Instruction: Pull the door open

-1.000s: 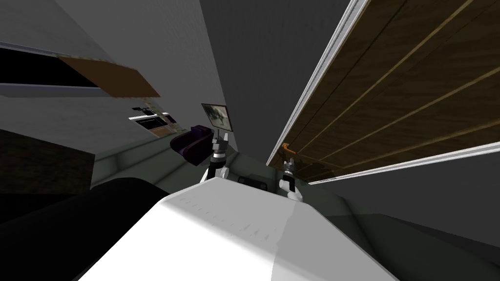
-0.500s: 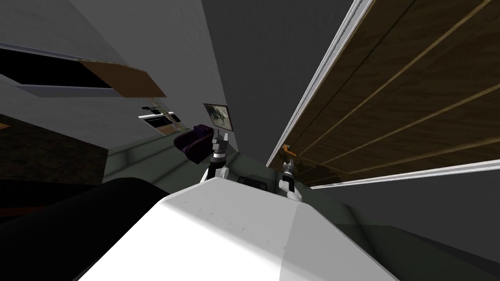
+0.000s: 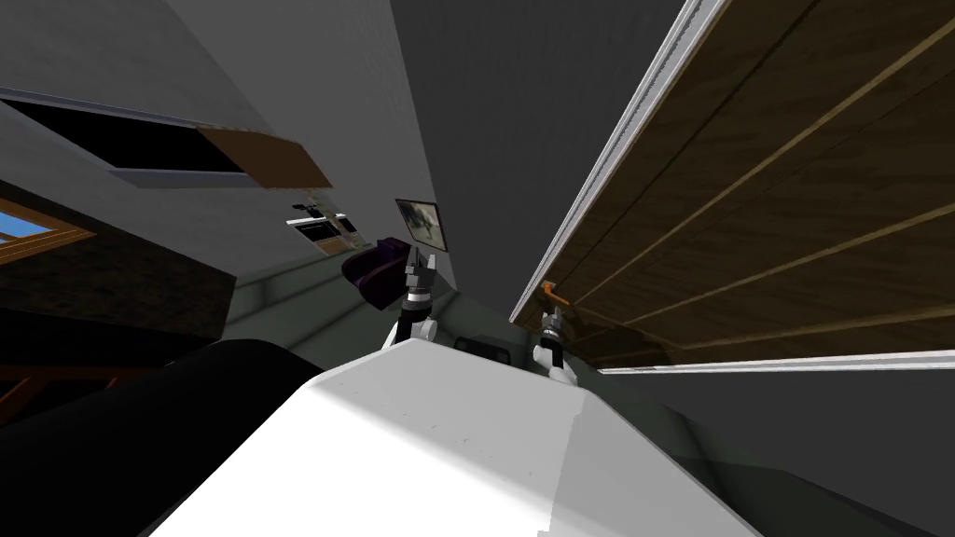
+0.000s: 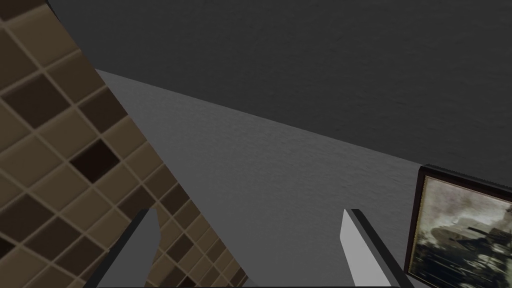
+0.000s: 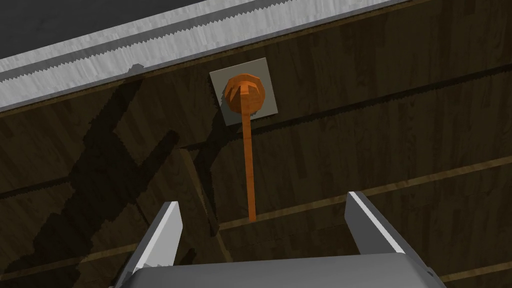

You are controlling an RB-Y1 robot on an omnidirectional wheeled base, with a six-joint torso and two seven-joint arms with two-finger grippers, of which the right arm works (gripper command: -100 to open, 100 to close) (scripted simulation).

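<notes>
**Dark wood door ahead, lever lined up with the right hand**

Dim grey walls close in on a door (image 5: 375, 125) of dark brown planks, which takes up the robot's right side. A pale frame strip (image 5: 150, 40) runs along the door's edge. Just inside that edge sits a small grey backplate (image 5: 265, 75), and on it is the round hub of an orange lever handle (image 5: 248, 165).

The lever's long axis runs from the hub straight back toward the right hand (image 5: 262, 200), and its free end points into the gap between the two fingers. That hand is spread wide and empty, one finger to each side of the lever's line, so closing would pinch the thin bar across its width. The lever's tip looks close to the fingertips, though I cannot tell whether it is already between them. No contact shows.

The right arm is plainly the nearer one. The left hand (image 3: 420, 266) is raised off to the other side, well apart from the door, with its fingers spread and holding nothing.

My judgement is that the grasp is not yet made, so the next move is a short advance along the lever's axis before closing.
</notes>
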